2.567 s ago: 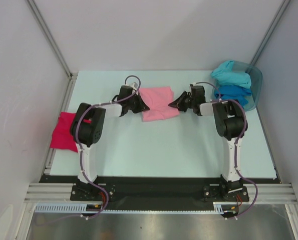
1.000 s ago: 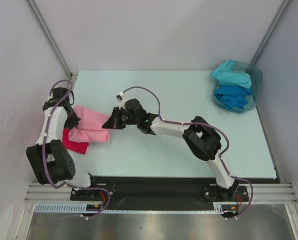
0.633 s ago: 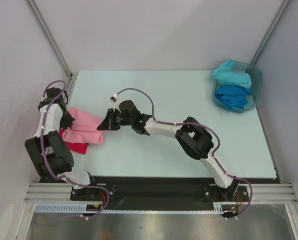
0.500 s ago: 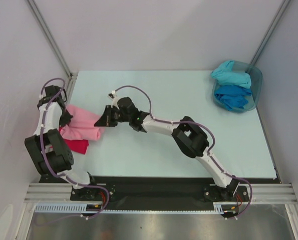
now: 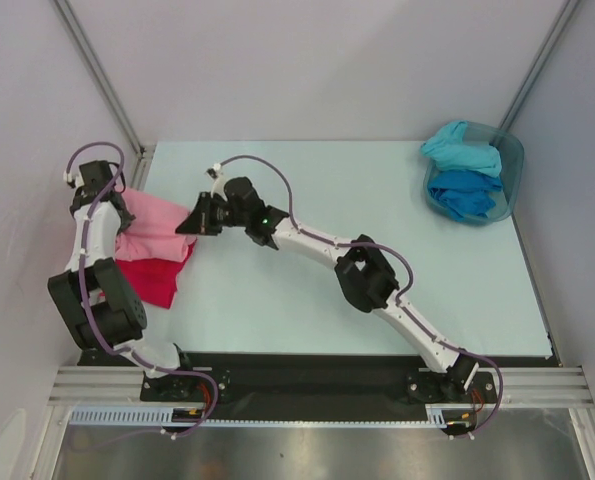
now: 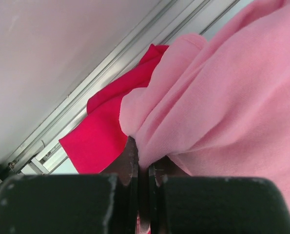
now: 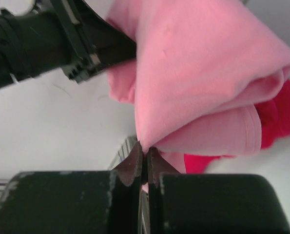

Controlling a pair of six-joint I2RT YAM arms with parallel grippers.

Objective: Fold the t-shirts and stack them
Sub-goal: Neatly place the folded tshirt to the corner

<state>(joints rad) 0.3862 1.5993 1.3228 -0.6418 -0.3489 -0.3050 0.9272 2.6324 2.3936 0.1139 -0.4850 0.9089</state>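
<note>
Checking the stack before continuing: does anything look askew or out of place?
The crimson shirt lies partly over the table's left rail; the pink shirt, pinched by the left gripper and right gripper, hangs bunched over it.

Top view: high behind the bases, looking down on the whole table [image 5: 397, 270]. Wrist views: close behind left gripper [image 6: 142, 161] and right gripper [image 7: 145, 153], facing pink shirt [image 5: 155, 225] just ahead. All share it and red shirt [image 5: 152, 283].
</note>
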